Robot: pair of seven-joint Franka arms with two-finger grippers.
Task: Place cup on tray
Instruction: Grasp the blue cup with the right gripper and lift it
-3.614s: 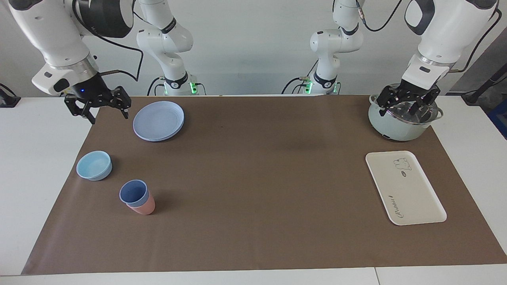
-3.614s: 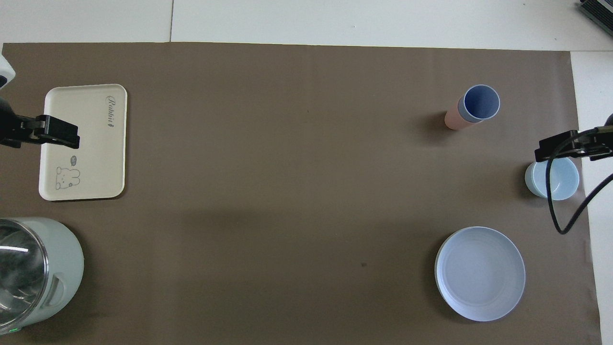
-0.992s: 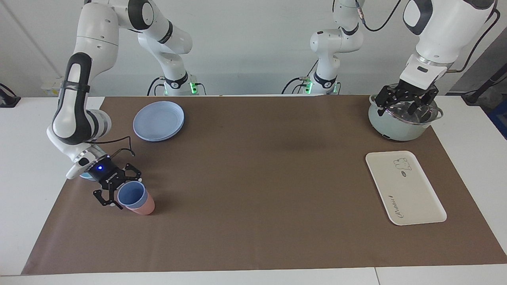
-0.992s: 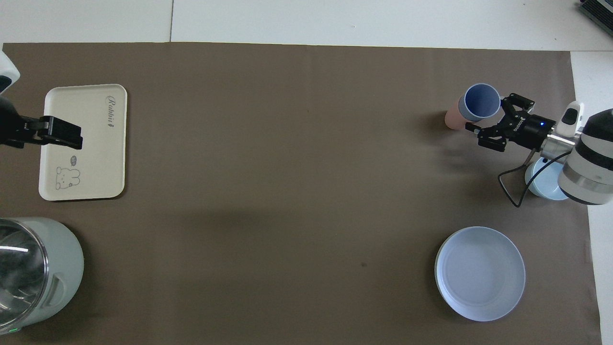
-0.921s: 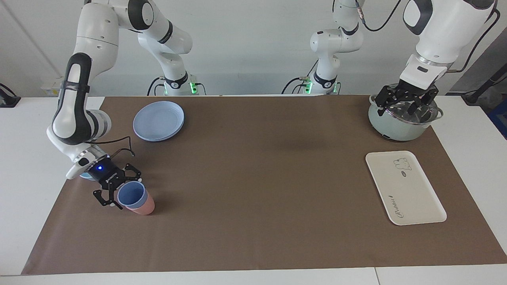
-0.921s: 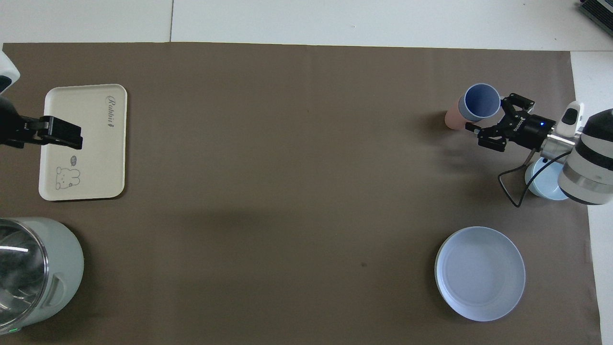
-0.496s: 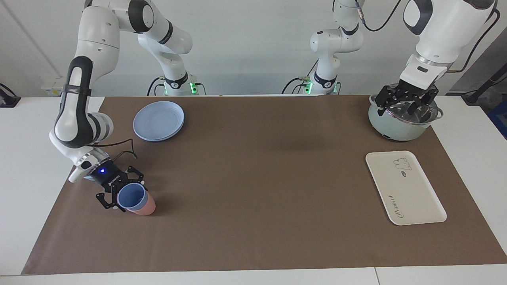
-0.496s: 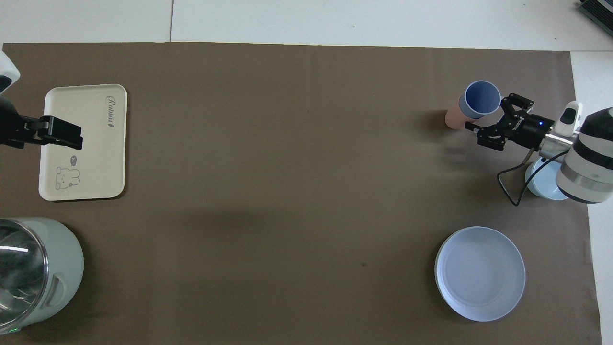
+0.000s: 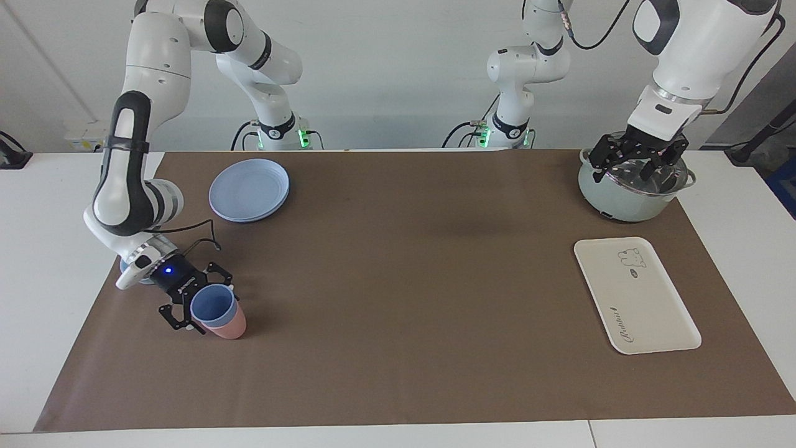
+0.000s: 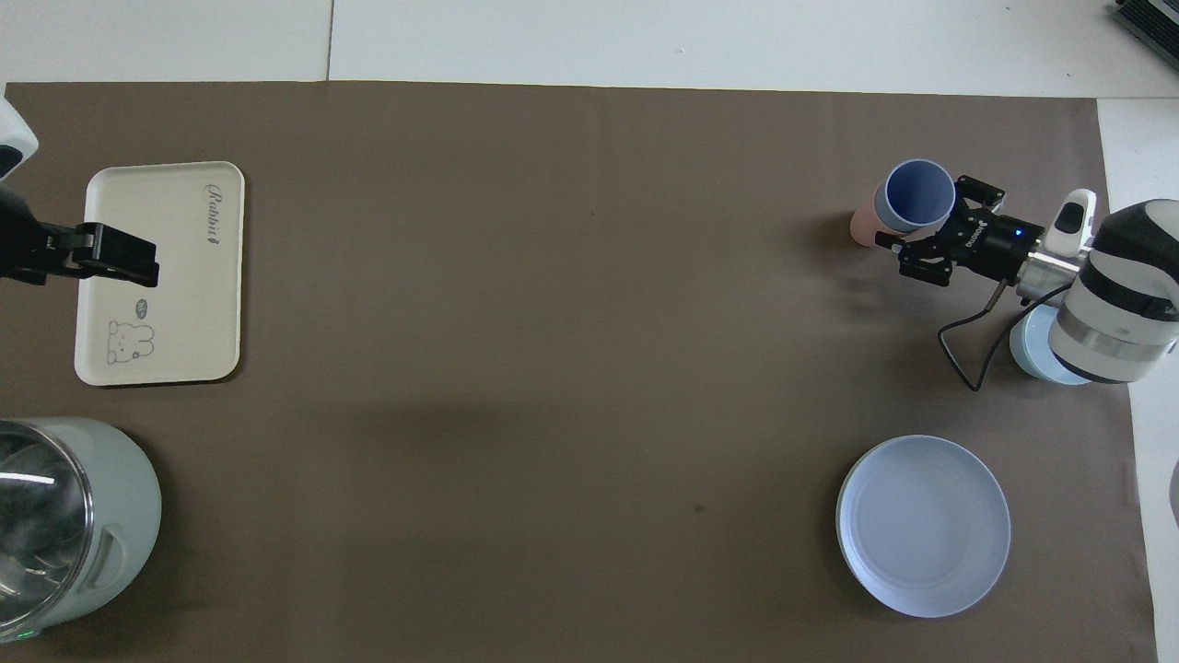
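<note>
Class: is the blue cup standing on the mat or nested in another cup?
Nested: the cup sits inside the pink cup.

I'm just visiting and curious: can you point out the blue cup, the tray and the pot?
blue cup point(image 9: 213, 307): facing view, on its dark inside.
tray point(image 9: 647, 305): facing view, on its bare middle.
pot point(image 9: 612, 198): facing view, on its pale outer wall.

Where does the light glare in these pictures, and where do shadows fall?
In the overhead view, bright streaks glare on the pot's shiny lid. In the facing view, the same lid gleams under the left gripper, soft shadows lie beside the cup and the plates, and a faint dark patch crosses the brown mat.
</note>
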